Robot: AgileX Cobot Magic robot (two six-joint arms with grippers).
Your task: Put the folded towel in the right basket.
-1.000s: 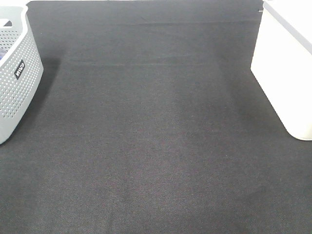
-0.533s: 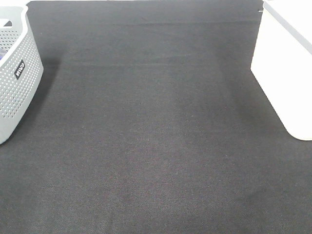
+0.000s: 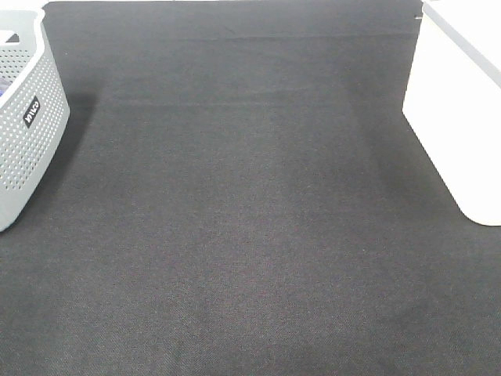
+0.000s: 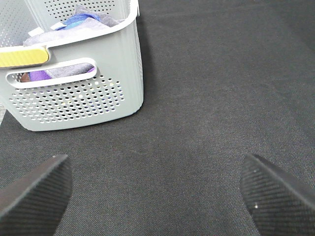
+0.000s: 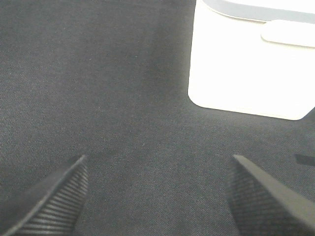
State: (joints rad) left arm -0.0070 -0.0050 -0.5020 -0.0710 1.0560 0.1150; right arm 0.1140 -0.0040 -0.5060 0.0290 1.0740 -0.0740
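The right basket [image 3: 462,110] is a plain white bin at the right edge of the black mat; it also shows in the right wrist view [image 5: 253,59]. No folded towel lies on the mat. The grey perforated left basket [image 3: 23,117] holds purple and grey cloth [image 4: 74,22], seen in the left wrist view. My left gripper [image 4: 157,196] is open and empty above the mat near the grey basket [image 4: 74,88]. My right gripper [image 5: 157,196] is open and empty above the mat near the white basket. Neither gripper shows in the exterior high view.
A black mat [image 3: 250,219] covers the table between the two baskets. The grey basket has a yellow handle patch [image 4: 22,56].
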